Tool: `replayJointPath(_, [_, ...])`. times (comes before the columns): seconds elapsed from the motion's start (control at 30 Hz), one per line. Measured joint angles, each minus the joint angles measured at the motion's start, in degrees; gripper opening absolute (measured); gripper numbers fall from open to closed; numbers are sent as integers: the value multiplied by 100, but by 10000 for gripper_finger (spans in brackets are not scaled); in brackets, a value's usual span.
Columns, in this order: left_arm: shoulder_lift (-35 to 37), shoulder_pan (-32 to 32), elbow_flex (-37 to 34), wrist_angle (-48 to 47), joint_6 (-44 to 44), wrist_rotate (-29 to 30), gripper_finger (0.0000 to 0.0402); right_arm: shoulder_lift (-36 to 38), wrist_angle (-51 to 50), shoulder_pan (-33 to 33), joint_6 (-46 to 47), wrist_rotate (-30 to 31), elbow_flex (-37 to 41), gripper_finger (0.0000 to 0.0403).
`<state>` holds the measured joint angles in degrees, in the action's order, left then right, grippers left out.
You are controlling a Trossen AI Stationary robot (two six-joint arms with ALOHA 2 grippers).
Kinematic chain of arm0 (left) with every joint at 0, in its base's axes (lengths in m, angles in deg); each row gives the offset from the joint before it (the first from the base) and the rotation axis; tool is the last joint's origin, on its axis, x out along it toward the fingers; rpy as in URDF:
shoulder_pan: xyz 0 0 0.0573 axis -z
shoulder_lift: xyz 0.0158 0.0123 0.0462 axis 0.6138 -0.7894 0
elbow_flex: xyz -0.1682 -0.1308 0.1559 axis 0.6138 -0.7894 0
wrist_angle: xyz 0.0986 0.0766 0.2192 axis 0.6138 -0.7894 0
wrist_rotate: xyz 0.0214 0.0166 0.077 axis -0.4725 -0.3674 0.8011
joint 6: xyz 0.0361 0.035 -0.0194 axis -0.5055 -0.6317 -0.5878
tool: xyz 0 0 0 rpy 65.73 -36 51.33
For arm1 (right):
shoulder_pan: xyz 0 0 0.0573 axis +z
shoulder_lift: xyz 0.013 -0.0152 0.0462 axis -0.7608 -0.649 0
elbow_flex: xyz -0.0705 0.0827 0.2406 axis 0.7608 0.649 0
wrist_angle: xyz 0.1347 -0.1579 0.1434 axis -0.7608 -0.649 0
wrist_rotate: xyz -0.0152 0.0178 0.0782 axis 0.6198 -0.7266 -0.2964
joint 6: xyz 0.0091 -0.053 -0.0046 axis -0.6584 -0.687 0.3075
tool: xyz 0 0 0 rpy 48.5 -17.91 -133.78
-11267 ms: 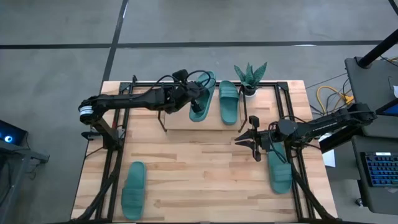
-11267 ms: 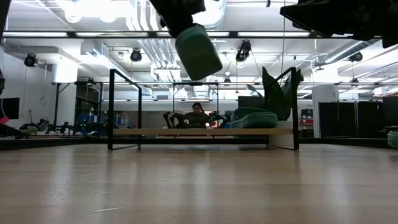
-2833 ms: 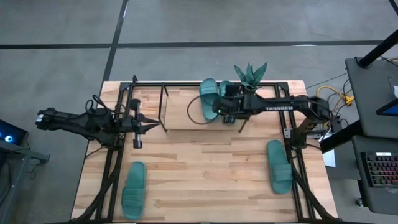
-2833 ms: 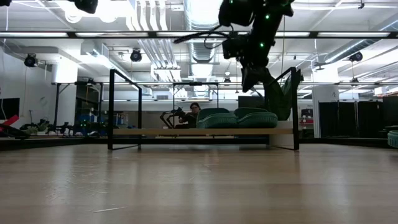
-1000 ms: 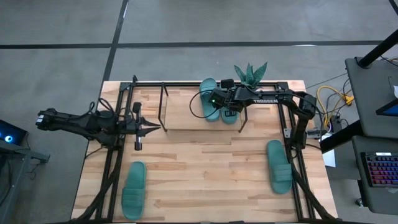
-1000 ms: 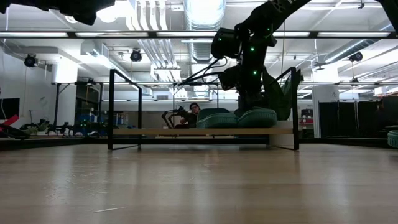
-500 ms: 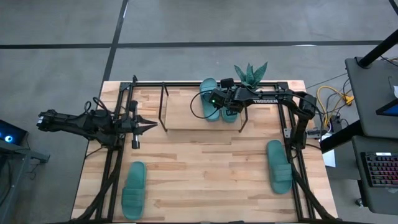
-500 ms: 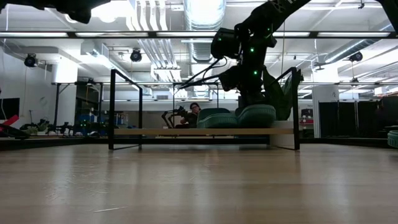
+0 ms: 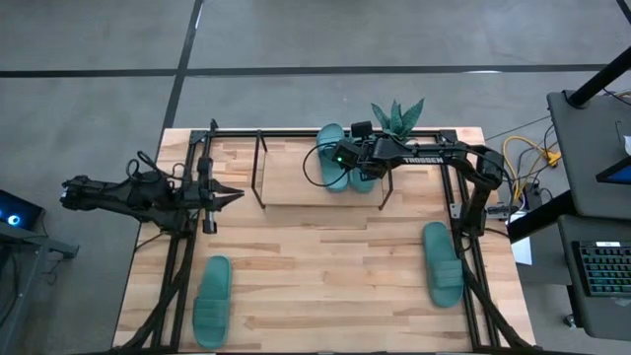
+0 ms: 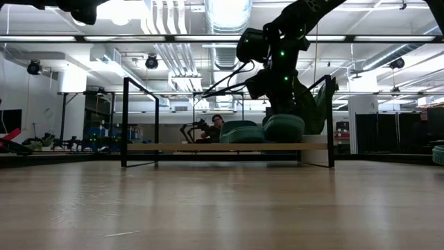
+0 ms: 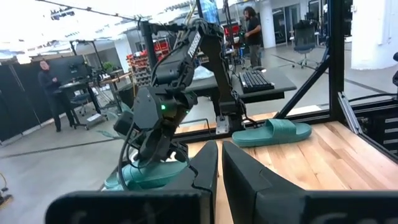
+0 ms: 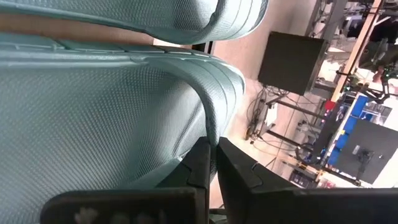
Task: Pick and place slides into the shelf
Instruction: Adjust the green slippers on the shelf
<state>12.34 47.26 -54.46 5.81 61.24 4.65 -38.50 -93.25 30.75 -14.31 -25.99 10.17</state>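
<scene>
1. We see the right end effector (image 9: pixel 366 174) reaching over the low black-rod shelf with its light wood board (image 9: pixel 286 182) at the far side of the bench. Its fingers are pinched narrow on the rim of a teal-green rubber slide sandal (image 9: pixel 363 164) lying on that board, a narrow gap away from the second shelved sandal (image 9: pixel 330 156) on its left.

2. Both shelved sandals run near to far, long axes parallel across the shelf's depth. The board left of them is bare.

3. The coming move, we judge, turns on the two sandals left on the bench: one at the near left corner (image 9: pixel 211 301), one at the near right (image 9: pixel 443 262), each lying roughly near to far.

4. The left end effector (image 9: pixel 233 196), fingers closed on nothing, hangs at the left, with the near-left sandal straight towards us from it, so that arm is nearer. The right arm is closer to the near-right sandal.

5. The sandals are soft moulded rubber, with a finely dimpled footbed (image 12: pixel 93 118) and a wide ribbed strap (image 12: pixel 205 87). The bench (image 9: pixel 325 286) is pale wood planking.
</scene>
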Motion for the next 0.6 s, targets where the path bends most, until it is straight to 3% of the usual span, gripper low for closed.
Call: replayJointPath(0.6, [8, 0, -51, 1, 11, -2, 8, 0, -7, 6, -129, 96, 17, 13])
